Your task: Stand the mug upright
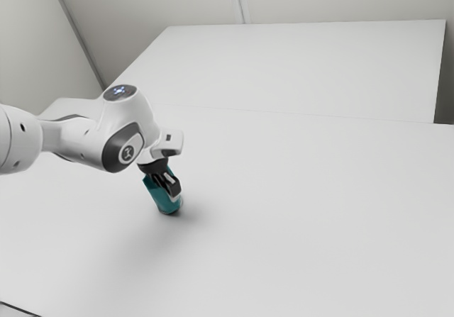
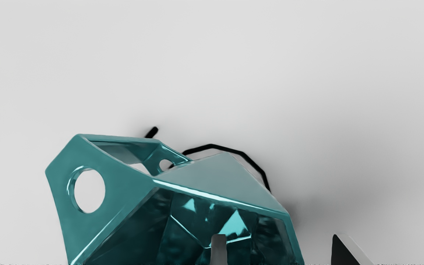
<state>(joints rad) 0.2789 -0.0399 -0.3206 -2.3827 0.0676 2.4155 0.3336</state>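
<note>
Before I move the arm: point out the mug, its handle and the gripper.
Mug (image 1: pixel 160 198): exterior view, teal outer wall.
Handle (image 2: pixel 123 188): wrist view, flat face beside the round hole.
Gripper (image 2: pixel 277 246): wrist view, midway between the fingertips.

A glossy teal mug (image 1: pixel 157 193), faceted and hollow, tilts over the pale worktop (image 1: pixel 319 203), well in from the visible edges. Its open mouth slants upward, the lower end angled toward the exterior view's right. Round holes pierce the angular piece (image 2: pixel 59 191) at its side; contact beneath is unclear.
</note>
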